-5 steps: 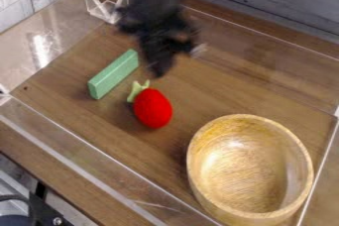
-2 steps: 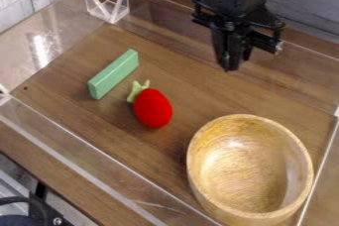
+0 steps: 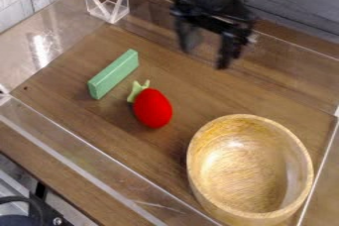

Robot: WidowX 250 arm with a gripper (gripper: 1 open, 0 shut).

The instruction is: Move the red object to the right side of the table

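Note:
The red object (image 3: 151, 107), a small toy fruit with a green stem, lies on the dark wood table (image 3: 272, 91) left of centre. My gripper (image 3: 209, 50) hangs well behind it and to its right, above the tabletop, open with nothing between its fingers. It touches nothing.
A light green block (image 3: 114, 73) lies just behind and left of the red fruit. A round wooden bowl (image 3: 199, 161) fills the front right corner. A clear acrylic stand (image 3: 106, 4) sits at the back left. Low clear walls edge the table.
The gripper went from just above the red fruit to the back right, then drifted slightly left and opened its jaws. The red fruit, block and bowl have not moved.

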